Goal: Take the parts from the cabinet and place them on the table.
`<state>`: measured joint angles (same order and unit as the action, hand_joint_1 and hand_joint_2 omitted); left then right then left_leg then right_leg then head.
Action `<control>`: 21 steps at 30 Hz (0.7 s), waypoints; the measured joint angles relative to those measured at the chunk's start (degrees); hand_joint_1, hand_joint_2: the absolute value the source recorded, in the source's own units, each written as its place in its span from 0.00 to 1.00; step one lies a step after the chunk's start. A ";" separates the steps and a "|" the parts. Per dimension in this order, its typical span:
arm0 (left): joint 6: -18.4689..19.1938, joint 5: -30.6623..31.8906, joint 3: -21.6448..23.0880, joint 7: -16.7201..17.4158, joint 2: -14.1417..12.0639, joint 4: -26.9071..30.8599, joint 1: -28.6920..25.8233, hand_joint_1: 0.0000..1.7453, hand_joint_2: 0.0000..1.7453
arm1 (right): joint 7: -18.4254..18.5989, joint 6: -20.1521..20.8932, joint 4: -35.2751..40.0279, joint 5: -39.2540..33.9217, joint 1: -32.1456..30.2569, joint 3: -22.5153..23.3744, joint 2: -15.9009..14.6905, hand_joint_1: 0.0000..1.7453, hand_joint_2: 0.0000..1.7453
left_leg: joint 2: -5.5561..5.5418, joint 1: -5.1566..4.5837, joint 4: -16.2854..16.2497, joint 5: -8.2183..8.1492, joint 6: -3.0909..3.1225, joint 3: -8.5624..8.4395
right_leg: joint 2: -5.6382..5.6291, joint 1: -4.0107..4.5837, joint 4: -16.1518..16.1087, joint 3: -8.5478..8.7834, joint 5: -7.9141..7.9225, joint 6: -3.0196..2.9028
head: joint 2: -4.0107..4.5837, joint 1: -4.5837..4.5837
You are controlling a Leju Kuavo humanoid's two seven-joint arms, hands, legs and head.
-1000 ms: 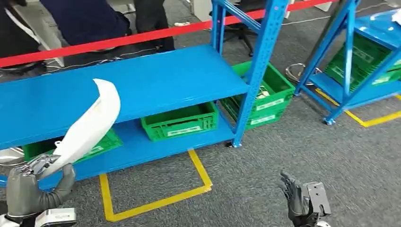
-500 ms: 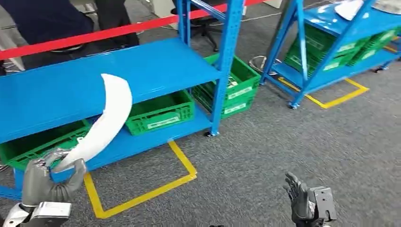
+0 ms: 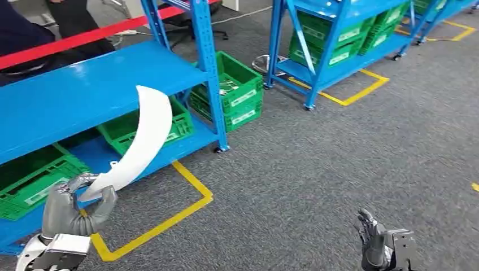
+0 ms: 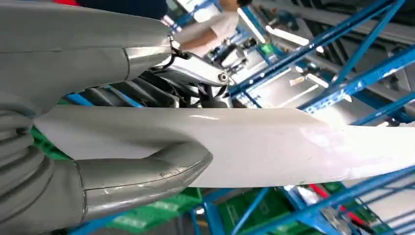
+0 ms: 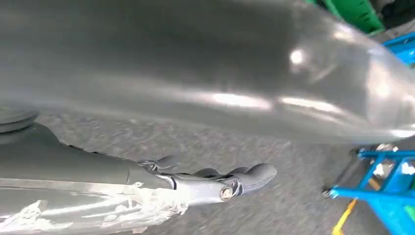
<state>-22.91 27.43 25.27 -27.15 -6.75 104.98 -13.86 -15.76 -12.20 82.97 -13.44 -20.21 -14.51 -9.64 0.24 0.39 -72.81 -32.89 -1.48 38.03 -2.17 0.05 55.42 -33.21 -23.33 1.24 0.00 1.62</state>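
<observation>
While gripped, part [image 3: 138, 144] between fingers [image 3: 76, 206].

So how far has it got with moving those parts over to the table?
One part looks already taken: the left hand grips a long curved white part by its lower end, clear of the blue rack. The right hand holds nothing, fingers apart. Setting it down remains: no table is in sight, just grey carpet and racks with green crates.

light: bright, even | shadows: soft | wrist views: blurred, glare patches
</observation>
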 joint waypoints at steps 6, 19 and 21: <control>0.85 -0.20 0.07 -0.20 0.52 -0.61 0.81 1.00 1.00 | -0.18 -0.07 0.11 -0.66 -0.85 1.07 0.46 0.00 0.00 | -4.10 0.16 17.77 3.09 1.11 -11.91 | -3.94 -0.05 1.17 -4.30 3.66 1.45 | 0.02 0.11; 1.00 0.90 0.00 -0.20 0.94 -1.16 1.18 1.00 1.00 | -0.20 -0.31 0.20 -0.26 -2.78 2.29 0.85 0.00 0.00 | 1.13 -0.42 17.41 6.77 3.49 -7.97 | 1.64 -0.38 16.48 -9.36 -8.65 3.47 | 0.02 0.83; 1.22 0.96 0.00 -0.20 1.05 -1.29 1.22 1.00 1.00 | -0.18 -0.44 0.20 -0.02 -2.90 2.49 0.96 0.00 0.00 | 2.06 -0.50 17.39 7.50 3.46 -7.01 | 1.79 -0.45 20.02 -9.43 -8.74 3.61 | 0.02 0.96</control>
<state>-21.68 28.39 25.27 -27.34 -5.71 103.69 -12.64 -15.94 -12.63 83.17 -13.46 -23.11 -12.02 -8.68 2.29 -0.11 -55.42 -25.39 1.98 31.02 -0.39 -0.40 75.44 -42.64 -32.07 4.85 0.02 2.58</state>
